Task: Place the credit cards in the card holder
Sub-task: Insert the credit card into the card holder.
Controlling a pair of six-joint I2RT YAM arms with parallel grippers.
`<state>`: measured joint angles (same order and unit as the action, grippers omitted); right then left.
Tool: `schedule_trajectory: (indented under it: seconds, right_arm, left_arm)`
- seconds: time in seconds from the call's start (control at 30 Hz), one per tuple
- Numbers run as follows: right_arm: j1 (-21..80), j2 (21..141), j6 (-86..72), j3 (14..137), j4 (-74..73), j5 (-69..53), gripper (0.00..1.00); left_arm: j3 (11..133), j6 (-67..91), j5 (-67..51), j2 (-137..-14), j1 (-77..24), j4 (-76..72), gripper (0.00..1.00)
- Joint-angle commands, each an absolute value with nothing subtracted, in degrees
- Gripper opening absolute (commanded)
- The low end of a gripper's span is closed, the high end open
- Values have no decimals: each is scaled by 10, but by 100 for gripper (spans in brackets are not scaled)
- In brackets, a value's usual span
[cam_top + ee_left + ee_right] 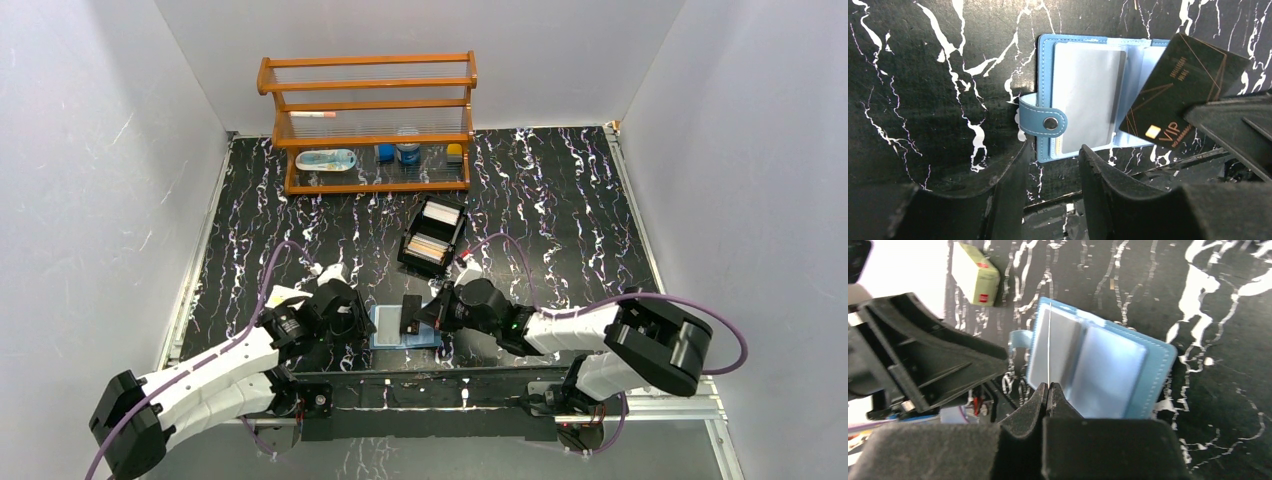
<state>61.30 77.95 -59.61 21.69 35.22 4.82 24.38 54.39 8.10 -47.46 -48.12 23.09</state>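
Insertion step: the right hand (pixel 1048 388) pinches 1 thin black credit card (pixel 1183 90), tilted over the open flat blue card holder (pixel 1047 65) on the desk (pixel 923 100). The left hand (pixel 1053 152), half open and empty, sits at the holder's left edge. Next, likely: line the card's edge up with a clear sleeve (pixel 1088 100).

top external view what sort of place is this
Likely a robot test cell: plain white walls box in a black marbled table, two arms bolted at its near edge.
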Motion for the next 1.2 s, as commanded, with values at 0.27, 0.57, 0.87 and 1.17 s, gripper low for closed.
schedule_trajectory:
  seconds: [0.27,0.57,0.87,1.17]
  right_arm:
    - [604,819,-606,240,349,87,0]
    - [603,858,-615,241,392,65,0]
    - [603,885,-622,241,401,30,0]
    - [603,903,-646,243,382,-22,0]
  left_arm:
    - [216,515,97,-504,-482,168,28]
    - [199,514,73,-514,-482,149,12]
    - [184,520,67,-507,-482,149,9]
    - [184,520,71,-513,-481,149,10]
